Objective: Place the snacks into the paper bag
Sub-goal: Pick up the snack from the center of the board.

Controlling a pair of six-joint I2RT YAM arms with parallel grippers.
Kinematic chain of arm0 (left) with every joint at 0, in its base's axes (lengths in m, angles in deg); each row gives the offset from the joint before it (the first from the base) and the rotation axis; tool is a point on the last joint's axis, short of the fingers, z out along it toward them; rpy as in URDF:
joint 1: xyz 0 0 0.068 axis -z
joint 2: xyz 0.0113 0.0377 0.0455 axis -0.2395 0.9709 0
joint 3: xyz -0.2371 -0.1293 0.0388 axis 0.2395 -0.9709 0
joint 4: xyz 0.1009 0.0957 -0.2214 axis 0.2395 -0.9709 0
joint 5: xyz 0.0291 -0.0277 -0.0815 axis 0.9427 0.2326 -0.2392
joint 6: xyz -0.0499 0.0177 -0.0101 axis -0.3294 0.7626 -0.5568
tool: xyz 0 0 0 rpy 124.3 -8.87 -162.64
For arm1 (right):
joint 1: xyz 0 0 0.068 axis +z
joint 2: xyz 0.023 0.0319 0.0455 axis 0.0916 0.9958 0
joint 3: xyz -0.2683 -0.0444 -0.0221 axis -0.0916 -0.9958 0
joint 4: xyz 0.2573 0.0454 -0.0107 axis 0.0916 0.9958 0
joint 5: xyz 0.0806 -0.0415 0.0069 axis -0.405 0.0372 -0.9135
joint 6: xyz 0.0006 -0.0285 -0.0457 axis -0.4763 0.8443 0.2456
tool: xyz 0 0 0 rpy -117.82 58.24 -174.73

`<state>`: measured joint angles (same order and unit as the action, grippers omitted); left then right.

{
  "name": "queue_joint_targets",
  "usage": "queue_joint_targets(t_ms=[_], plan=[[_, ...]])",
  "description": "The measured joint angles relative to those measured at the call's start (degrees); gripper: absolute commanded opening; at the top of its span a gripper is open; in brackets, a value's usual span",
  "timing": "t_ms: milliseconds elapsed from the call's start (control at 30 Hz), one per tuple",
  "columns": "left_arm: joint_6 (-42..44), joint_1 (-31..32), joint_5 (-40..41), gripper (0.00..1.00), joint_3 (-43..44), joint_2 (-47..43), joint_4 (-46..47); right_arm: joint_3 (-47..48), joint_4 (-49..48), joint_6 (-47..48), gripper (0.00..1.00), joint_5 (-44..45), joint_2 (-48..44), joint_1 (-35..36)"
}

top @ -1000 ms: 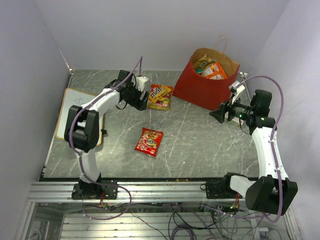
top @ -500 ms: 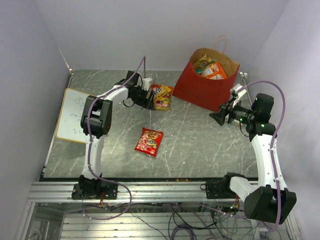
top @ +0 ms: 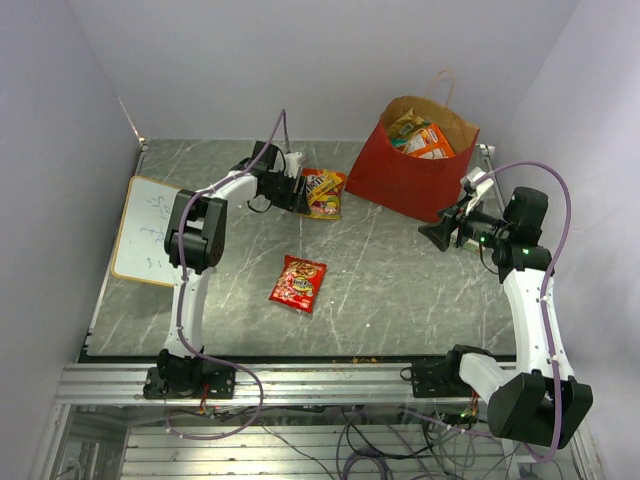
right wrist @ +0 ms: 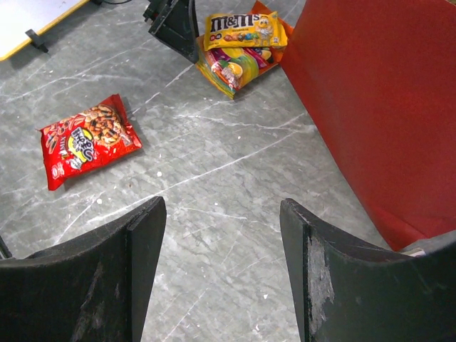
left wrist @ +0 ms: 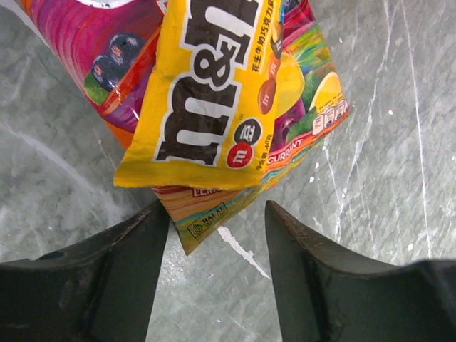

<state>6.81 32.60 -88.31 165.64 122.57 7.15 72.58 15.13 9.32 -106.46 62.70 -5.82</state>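
Note:
A yellow M&M's pack (top: 322, 186) (left wrist: 210, 85) lies on top of a colourful fruit-candy pack (left wrist: 310, 100) left of the paper bag (top: 400, 180). The bag is red, stands upright and holds several snacks (top: 425, 138). My left gripper (top: 299, 191) (left wrist: 216, 208) is low over the table at the packs' near edge. It is open, with the lower pack's corner lying between its fingers and not pinched. A small red pack (top: 298, 283) (right wrist: 87, 140) lies mid-table. My right gripper (top: 437, 233) (right wrist: 222, 206) hovers open and empty beside the bag's red wall (right wrist: 385, 107).
A flat white board (top: 150, 230) (right wrist: 35, 14) lies at the table's left edge. Grey walls enclose the marble table on three sides. The bag's tan handle (top: 443, 85) rises at the back right.
My left gripper has slid right to the stacked packs and its jaws have narrowed around the lower pack's corner. The right arm shifted slightly, its gripper still open.

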Motion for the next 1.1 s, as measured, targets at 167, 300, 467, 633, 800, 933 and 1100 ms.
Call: queue_joint_targets(t_ms=[167,300,467,633,800,933,1100], plan=[[-2.0,-0.4,-0.6,0.49,-0.4,0.6,2.8,-0.3,-0.1,0.0,0.65,0.0,0.0,0.0],[-3.2,-0.9,-1.2,0.27,-0.7,1.2,4.4,-0.3,-0.1,0.0,0.65,0.0,0.2,0.0],[-3.6,-1.9,-3.2,0.07,-1.3,1.2,5.4,-0.4,-0.4,0.0,0.65,0.0,0.5,0.0],[-1.6,-3.0,-4.8,0.07,-1.6,0.9,5.1,-0.6,-0.4,0.0,0.65,0.0,0.5,0.0],[4.9,-3.3,-4.7,0.07,-3.5,-3.9,0.9,-0.6,-0.4,0.2,0.65,0.0,0.5,0.0],[12.7,-3.2,-3.1,0.07,-4.5,-11.2,-5.3,-0.6,-0.4,0.2,0.65,0.0,0.5,0.0],[22.6,-1.7,2.4,0.07,-7.4,-21.3,-13.1,-0.6,-0.5,0.2,0.65,-0.1,0.6,0.0]])
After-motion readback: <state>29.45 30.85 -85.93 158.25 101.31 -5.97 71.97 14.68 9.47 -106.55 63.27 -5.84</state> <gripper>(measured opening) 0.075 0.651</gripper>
